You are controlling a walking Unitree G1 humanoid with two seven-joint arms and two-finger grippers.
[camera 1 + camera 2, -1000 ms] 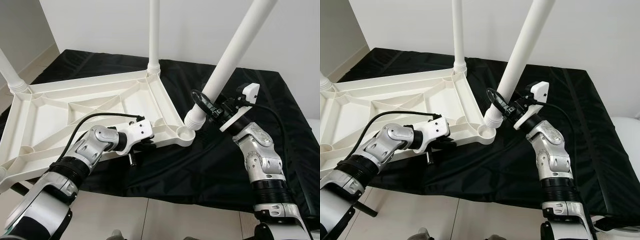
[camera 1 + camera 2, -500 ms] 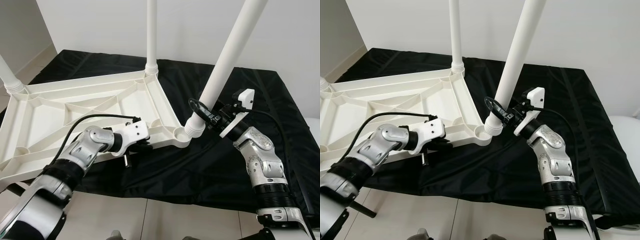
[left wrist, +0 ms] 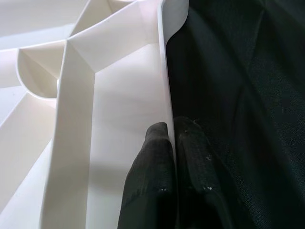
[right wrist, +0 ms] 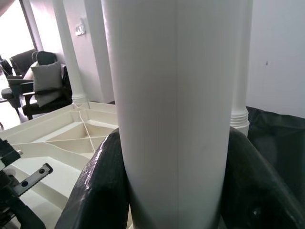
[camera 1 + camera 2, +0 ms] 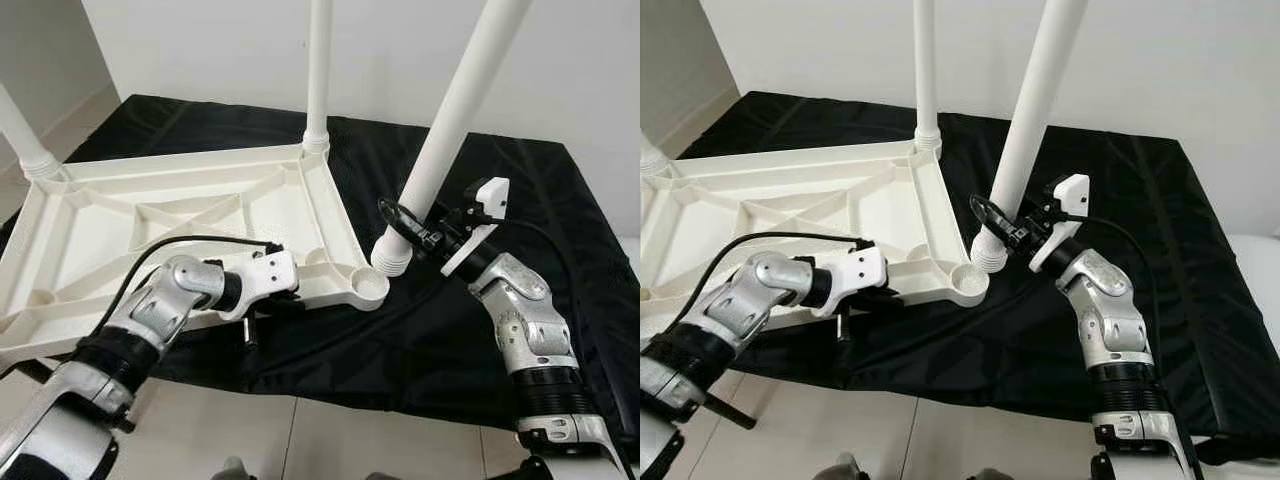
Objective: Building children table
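We hold an upturned white table top and one loose leg over a black sheet.

Our left gripper [image 3: 169, 157] pinches the near rim of the table top [image 5: 180, 215], one finger on each side of the wall. Our right gripper [image 5: 415, 232] clasps the tilted table leg [image 5: 455, 115] low on its shaft; its ribbed end sits just beside the empty corner socket [image 5: 367, 284]. Another leg [image 5: 318, 75] stands upright in the far corner.
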